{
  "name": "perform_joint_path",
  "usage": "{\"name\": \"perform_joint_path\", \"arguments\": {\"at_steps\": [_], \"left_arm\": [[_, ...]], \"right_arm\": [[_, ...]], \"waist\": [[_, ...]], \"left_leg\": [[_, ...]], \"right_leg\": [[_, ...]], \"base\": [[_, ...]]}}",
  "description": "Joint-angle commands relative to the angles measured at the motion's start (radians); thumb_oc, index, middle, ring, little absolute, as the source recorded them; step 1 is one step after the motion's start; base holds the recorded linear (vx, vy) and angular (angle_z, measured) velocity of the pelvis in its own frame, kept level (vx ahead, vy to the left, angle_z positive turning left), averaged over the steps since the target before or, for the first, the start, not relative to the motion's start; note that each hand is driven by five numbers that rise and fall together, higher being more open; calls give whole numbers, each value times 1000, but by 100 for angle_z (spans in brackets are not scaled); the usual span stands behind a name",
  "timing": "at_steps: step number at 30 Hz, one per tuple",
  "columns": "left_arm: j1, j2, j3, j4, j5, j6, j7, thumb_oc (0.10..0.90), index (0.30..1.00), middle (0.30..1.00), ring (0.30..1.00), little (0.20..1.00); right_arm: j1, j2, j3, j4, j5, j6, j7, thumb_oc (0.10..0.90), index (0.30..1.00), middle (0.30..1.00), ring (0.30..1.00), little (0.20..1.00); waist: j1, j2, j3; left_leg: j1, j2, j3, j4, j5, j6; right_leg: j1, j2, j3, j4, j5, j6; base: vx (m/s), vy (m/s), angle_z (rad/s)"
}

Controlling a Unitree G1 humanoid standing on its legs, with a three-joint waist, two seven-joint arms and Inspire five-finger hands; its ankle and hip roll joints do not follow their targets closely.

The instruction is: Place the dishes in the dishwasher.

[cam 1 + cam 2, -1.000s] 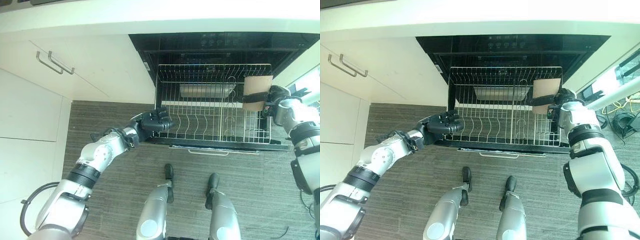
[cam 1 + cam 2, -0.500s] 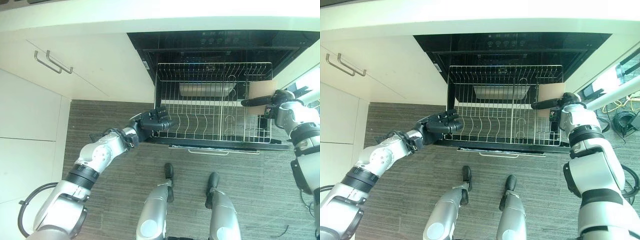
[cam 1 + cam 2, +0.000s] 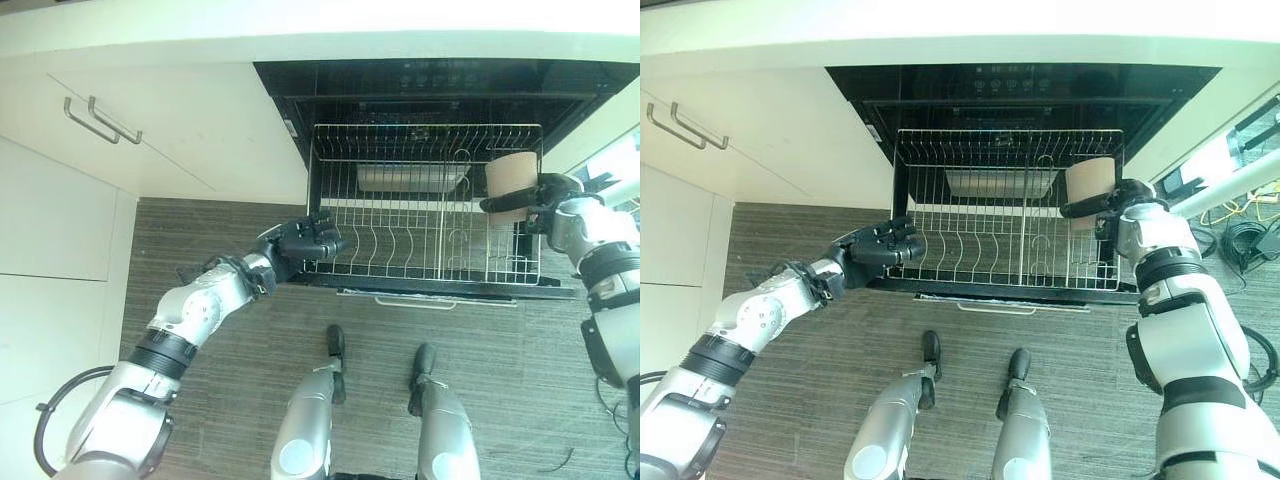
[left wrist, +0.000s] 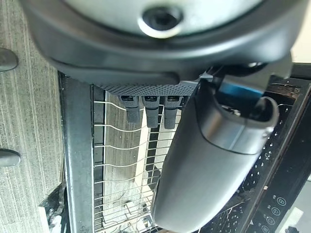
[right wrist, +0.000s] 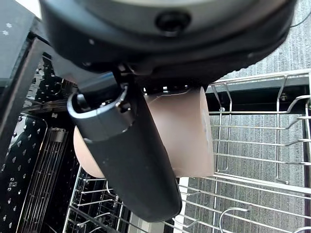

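- Turned now, that tan cup (image 3: 512, 178): a moment ago it showed a flat, squarish side, and at present its rounded body and rim face the head camera, over the right end of the rack.
- Nearest the robot, grey wood-grain floor (image 3: 230, 400) runs up to the appliance.
- Left hand (image 3: 300, 241) sits at the near-left corner of the wire rack (image 3: 420, 230), fingers (image 4: 151, 110) open over the front rail, not clamped on it.
- Right hand (image 3: 1118, 200) is at the rack's right side, thumb (image 5: 131, 165) across the cup and gripping it; the cup is tilted on its side above the wires.
- Rack stands pulled out of the open dishwasher (image 3: 440, 85).
- Farther in, a grey tray-like piece (image 3: 412, 179) lies under the rack's rear.
- Off to the left, white cabinet doors carry two bar handles (image 3: 100, 120).
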Motion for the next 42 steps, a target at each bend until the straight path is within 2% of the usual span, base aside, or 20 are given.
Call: {"name": "perform_joint_path", "arguments": {"at_steps": [1, 3, 9, 17, 21, 24, 26, 27, 30, 32, 34, 37, 41, 42], "left_arm": [[123, 27, -28, -48, -29, 17, -1, 800, 900, 900, 900, 900], [150, 31, -6, -67, -36, 12, 17, 800, 900, 900, 900, 900], [206, 14, 33, -84, -14, -2, 28, 800, 900, 900, 900, 900], [277, -4, 61, -120, -7, -45, 49, 800, 900, 900, 900, 900], [325, -29, 111, -163, 14, -96, 80, 800, 900, 900, 900, 900], [345, -45, 127, -182, 31, -110, 92, 800, 900, 900, 900, 900], [361, -69, 134, -190, 62, -123, 100, 800, 900, 900, 900, 900], [369, -97, 143, -200, 85, -131, 119, 800, 900, 900, 900, 900], [386, -127, 175, -222, 114, -138, 138, 800, 900, 900, 900, 900], [398, -137, 198, -246, 129, -166, 150, 800, 900, 900, 900, 900], [408, -144, 225, -287, 138, -188, 169, 800, 900, 900, 900, 900], [451, -185, 294, -390, 162, -297, 172, 800, 900, 900, 900, 900], [529, -241, 361, -477, 227, -434, 166, 800, 900, 900, 900, 900], [566, -243, 402, -507, 261, -500, 161, 800, 900, 900, 900, 900]], "right_arm": [[-136, -140, 71, -78, -2, 4, -17, 800, 900, 900, 900, 900], [-105, -166, 61, -168, 36, 44, -14, 800, 900, 900, 900, 900], [-21, -221, 5, -299, 37, 89, 2, 800, 900, 900, 900, 900], [52, -259, -72, -452, 83, 58, -40, 800, 900, 900, 900, 900], [236, -258, -215, -661, 116, 9, -104, 800, 900, 900, 900, 900], [337, -243, -291, -767, 118, -13, -127, 800, 900, 900, 900, 900], [456, -200, -367, -883, 97, -55, -157, 800, 900, 900, 900, 900], [574, -138, -427, -1006, 69, -83, -169, 800, 900, 900, 900, 900], [711, -51, -486, -1124, 41, -151, -176, 800, 900, 900, 900, 900], [795, 12, -517, -1197, 15, -229, -186, 800, 900, 900, 900, 900], [854, 60, -534, -1266, -18, -258, -178, 800, 900, 900, 900, 900], [966, 145, -577, -1339, -45, -378, -170, 800, 900, 900, 900, 900], [1049, 204, -605, -1414, -117, -475, -119, 800, 900, 900, 900, 900], [1077, 214, -621, -1435, -106, -509, -85, 800, 900, 900, 900, 900]], "waist": [[22, -2, -10], [11, -11, -12], [-5, -31, -20], [-23, -46, -40], [-46, -62, -67], [-56, -68, -80], [-70, -77, -99], [-85, -86, -119], [-102, -94, -148], [-111, -97, -168], [-116, -94, -190], [-116, -92, -229], [-110, -95, -264], [-101, -98, -279]], "left_leg": [[11, 33, -28, 83, -152, -71], [18, 37, -22, 83, -153, -71], [29, 48, -7, 83, -153, -68], [49, 57, 6, 83, -160, -64], [75, 65, 16, 83, -169, -63], [88, 69, 19, 83, -172, -61], [106, 72, 21, 83, -176, -60], [126, 79, 25, 83, -180, -59], [148, 88, 31, 83, -181, -56], [173, 93, 34, 83, -190, -55], [179, 97, 36, 83, -188, -56], [206, 109, 40, 83, -193, -57], [222, 125, 39, 83, -193, -67], [227, 133, 38, 83, -193, -75]], "right_leg": [[-24, -20, -11, 16, -54, 41], [-19, -16, -10, 16, -55, 39], [-10, -8, -4, 16, -58, 34], [10, 3, 6, 16, -68, 25], [38, 10, 8, 16, -81, 20], [53, 12, 9, 16, -85, 18], [74, 15, 8, 16, -92, 15], [96, 16, 8, 16, -99, 14], [119, 20, 10, 16, -104, 11], [146, 21, 9, 16, -115, 13], [152, 24, 9, 16, -116, 11], [181, 27, 4, 16, -130, 10], [204, 33, -1, 16, -146, 3], [214, 36, -8, 16, -156, -1]], "base": [[0, 0, 0], [0, 0, 0], [-16, 2, -4], [-1, 0, -4], [27, 16, 0], [10, 3, 1], [52, -9, 0], [64, -24, 2], [64, -42, 0], [66, -57, 0], [59, -45, -2], [90, -63, 1], [68, -102, 3], [56, -131, 1]]}}
